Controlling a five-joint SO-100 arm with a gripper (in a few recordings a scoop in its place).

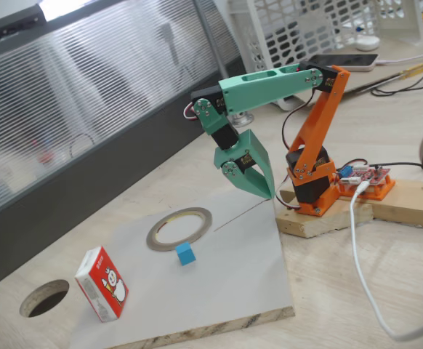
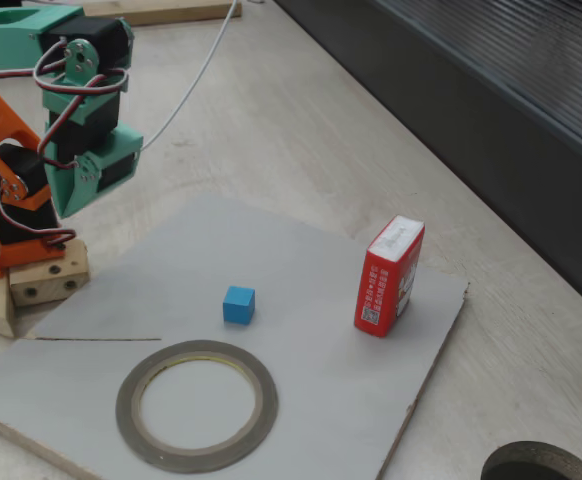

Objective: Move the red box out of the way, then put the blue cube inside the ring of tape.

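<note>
- On the grey board (image 1: 255, 247) lying on the table (image 1: 386, 262): red box (image 1: 102, 283), blue cube (image 1: 186, 253) and ring of tape (image 1: 179, 227), all apart from one another.
- Red box stands upright near one corner of the board, white snowman face showing in a fixed view (image 1: 112, 282); the other fixed view shows its red side with small print (image 2: 389, 276).
- Blue cube sits on the board between box and tape, outside the ring, close to its rim but not touching. Seen in both fixed views (image 2: 239, 304).
- Ring of tape lies flat, hollow centre showing bare board (image 2: 197, 403).
- My hand (image 1: 259, 183) hangs in the air above the far edge of the board, fingers pointing down, well apart from all three things. It holds nothing.
- How far my hand is open: not at all, it is shut. The green fingers overlap in one fixed view, and the other fixed view (image 2: 76, 195) shows the hand from the back.
- My green upper arm (image 1: 270, 83) reaches out level from the orange base link (image 1: 317, 138), which is mounted on a wooden block (image 1: 328, 214).
- Round hole (image 1: 44, 298) cut through the table just beyond the board corner near the red box; its edge also shows in the other fixed view (image 2: 541, 465).
- White cable (image 1: 360, 269) runs across the table beside the base.
- Thin dark line (image 2: 96, 339) marked on the board near the tape.
</note>
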